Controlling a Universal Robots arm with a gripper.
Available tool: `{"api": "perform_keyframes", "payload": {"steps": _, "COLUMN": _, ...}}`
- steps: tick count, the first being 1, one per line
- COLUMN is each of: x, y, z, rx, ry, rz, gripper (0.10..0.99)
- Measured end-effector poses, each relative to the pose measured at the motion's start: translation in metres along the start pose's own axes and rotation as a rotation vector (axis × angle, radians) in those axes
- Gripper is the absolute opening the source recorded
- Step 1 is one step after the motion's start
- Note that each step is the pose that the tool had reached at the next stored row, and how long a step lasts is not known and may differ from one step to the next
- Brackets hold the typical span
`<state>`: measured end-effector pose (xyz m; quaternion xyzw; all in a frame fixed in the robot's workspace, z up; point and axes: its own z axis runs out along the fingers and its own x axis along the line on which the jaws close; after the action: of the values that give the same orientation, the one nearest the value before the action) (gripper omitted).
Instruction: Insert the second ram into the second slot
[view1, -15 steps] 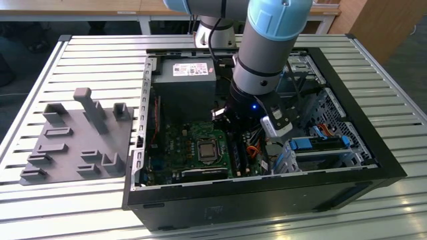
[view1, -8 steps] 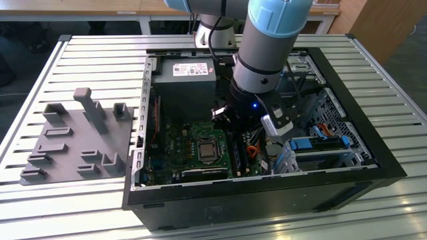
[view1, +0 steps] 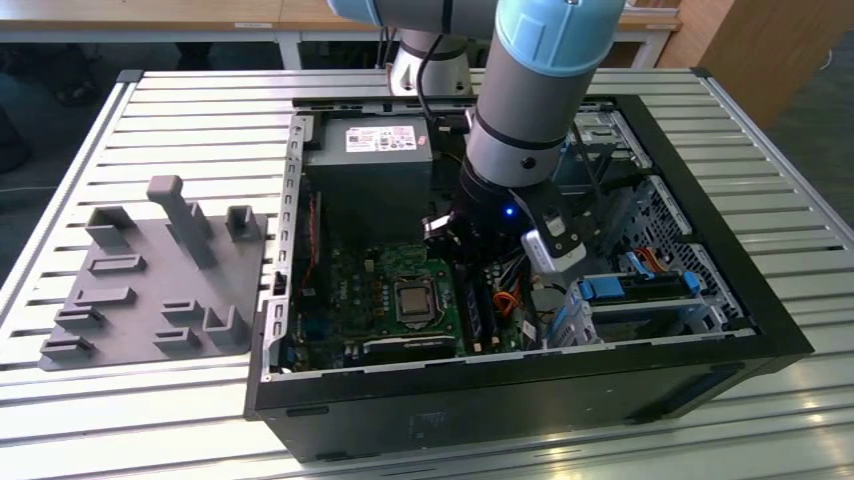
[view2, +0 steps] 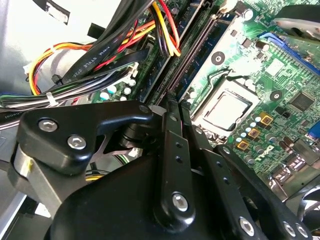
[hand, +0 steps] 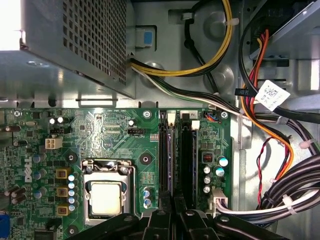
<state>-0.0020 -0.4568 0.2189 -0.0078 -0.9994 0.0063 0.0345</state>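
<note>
In the exterior view, the arm (view1: 527, 100) reaches down into an open computer case (view1: 747, 330) lying on a slatted metal table (view1: 160, 120). Its gripper (view1: 470, 240) sits low over the green motherboard (view1: 354, 290), hemmed in by the power supply (view1: 367, 145) behind it and the drive cage (view1: 641, 290) on the exterior view's right; the case walls leave little side room. A grey parts holder (view1: 154, 275) rests on the table well apart, on the exterior view's left.

In the second wrist view, the gripper (view2: 175, 107) has its black fingers (view2: 172, 145) drawn together, nearly touching, with their tips right at the end of the long memory slots (view2: 192, 52). Whether a thin board is pinched between them cannot be told. A cable bundle (view2: 100, 55) crowds one side, the processor socket (view2: 225, 110) the other.

In the first wrist view, the fingertips (hand: 167, 207) meet the near end of 2 parallel slots. The second ram (hand: 188, 160) looks to stand as a dark stick in the slot farther from the processor socket (hand: 106, 195), beside the slot (hand: 164, 150) next to it. Cables (hand: 280, 150) run along the case wall.
</note>
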Motion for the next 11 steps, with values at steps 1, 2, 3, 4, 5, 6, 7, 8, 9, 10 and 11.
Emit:
{"api": "perform_keyframes", "payload": {"steps": 1, "x": 0.0000, "y": 0.0000, "z": 0.0000, "rx": 0.000, "ry": 0.0000, "rz": 0.000, "gripper": 0.137}}
{"api": "perform_keyframes", "payload": {"steps": 2, "x": 0.0000, "y": 0.0000, "z": 0.0000, "rx": 0.000, "ry": 0.0000, "rz": 0.000, "gripper": 0.137}}
{"api": "perform_keyframes", "payload": {"steps": 3, "x": 0.0000, "y": 0.0000, "z": 0.0000, "rx": 0.000, "ry": 0.0000, "rz": 0.000, "gripper": 0.137}}
{"api": "perform_keyframes", "payload": {"steps": 4, "x": 0.0000, "y": 0.0002, "z": 0.0001, "rx": 0.000, "ry": -0.0001, "rz": 0.000, "gripper": 0.137}}
{"api": "perform_keyframes", "payload": {"steps": 5, "x": 0.0000, "y": 0.0003, "z": -0.0002, "rx": 0.000, "ry": 0.0000, "rz": 0.000, "gripper": 0.137}}
{"api": "perform_keyframes", "payload": {"steps": 6, "x": 0.0000, "y": 0.0004, "z": -0.0006, "rx": 0.000, "ry": -0.0001, "rz": 0.000, "gripper": 0.137}}
{"api": "perform_keyframes", "payload": {"steps": 7, "x": 0.0001, "y": 0.0005, "z": -0.0008, "rx": 0.000, "ry": 0.0000, "rz": 0.000, "gripper": 0.137}}
{"api": "perform_keyframes", "payload": {"steps": 8, "x": 0.0001, "y": 0.0006, "z": -0.0009, "rx": 0.000, "ry": -0.0001, "rz": 0.000, "gripper": 0.137}}
{"api": "perform_keyframes", "payload": {"steps": 9, "x": 0.0001, "y": 0.0007, "z": -0.0008, "rx": 0.000, "ry": -0.0001, "rz": 0.000, "gripper": 0.137}}
{"api": "perform_keyframes", "payload": {"steps": 10, "x": 0.0001, "y": 0.0007, "z": -0.0008, "rx": 0.000, "ry": -0.0001, "rz": 0.000, "gripper": 0.137}}
{"api": "perform_keyframes", "payload": {"steps": 11, "x": 0.0001, "y": 0.0007, "z": -0.0009, "rx": 0.000, "ry": 0.0000, "rz": 0.000, "gripper": 0.137}}
